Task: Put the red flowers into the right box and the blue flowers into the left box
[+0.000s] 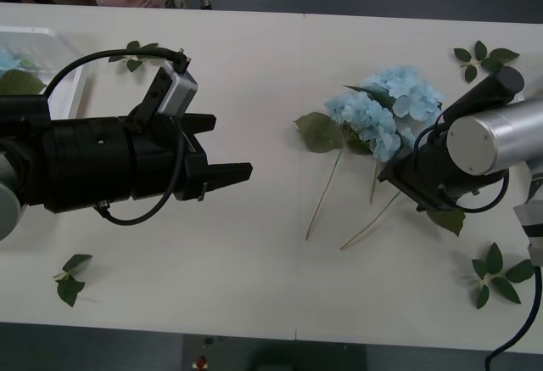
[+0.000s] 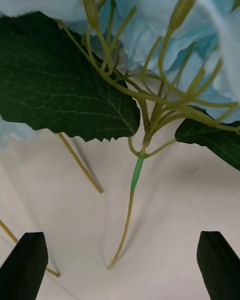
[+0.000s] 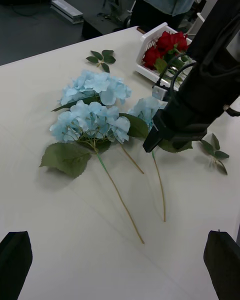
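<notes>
- White, matte worktop (image 1: 254,286) made of two panels with a seam running away from the robot; past its far edge lies dark grey floor, and equipment stands on that floor in the left wrist view.
- Loose green leaf sprigs (image 1: 69,278) lie scattered on the worktop: one near the left front edge, one near the right front edge, one at the far right, one beyond the left arm.
- Blue flowers (image 1: 386,109) lie on the right half of the worktop: pale sky-blue, many-petalled clusters with large serrated dark-green leaves and long thin yellow-green stems running toward the robot. Three heads can be counted in the left wrist view (image 3: 92,121), touching one another.
- Right end effector (image 2: 120,265) hangs just over those flowers, its black fingers wide apart and holding nothing; one branching stem runs between them, under the blooms.
- Left end effector (image 1: 225,152) hovers over the left-centre worktop, pointing toward the flowers, well apart from them; its black fingers are spread and hold nothing.
- Left box (image 1: 72,78), white and translucent, sits at the far left corner with something blue and green inside.
- Red flowers (image 3: 165,47), deep-red roses with green leaves, lie in the right box (image 3: 150,37), a white slotted basket beyond the right arm.
- No readable writing or brand marks.
</notes>
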Action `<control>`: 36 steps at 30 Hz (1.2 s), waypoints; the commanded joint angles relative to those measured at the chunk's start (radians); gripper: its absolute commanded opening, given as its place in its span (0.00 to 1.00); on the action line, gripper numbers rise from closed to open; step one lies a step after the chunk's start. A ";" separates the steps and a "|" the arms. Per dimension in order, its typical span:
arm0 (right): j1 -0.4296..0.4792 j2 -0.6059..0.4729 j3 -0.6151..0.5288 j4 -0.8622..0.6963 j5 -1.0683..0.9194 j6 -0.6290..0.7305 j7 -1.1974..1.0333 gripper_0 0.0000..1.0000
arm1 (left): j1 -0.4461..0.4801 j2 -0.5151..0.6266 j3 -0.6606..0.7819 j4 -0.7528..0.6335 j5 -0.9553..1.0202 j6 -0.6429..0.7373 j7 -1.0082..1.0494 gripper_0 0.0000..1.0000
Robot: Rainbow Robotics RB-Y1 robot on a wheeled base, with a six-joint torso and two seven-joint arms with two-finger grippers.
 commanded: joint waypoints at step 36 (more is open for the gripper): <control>-0.016 0.035 0.116 0.161 0.115 -0.205 0.044 0.00 | -0.003 0.015 0.004 -0.029 0.000 -0.009 -0.055 1.00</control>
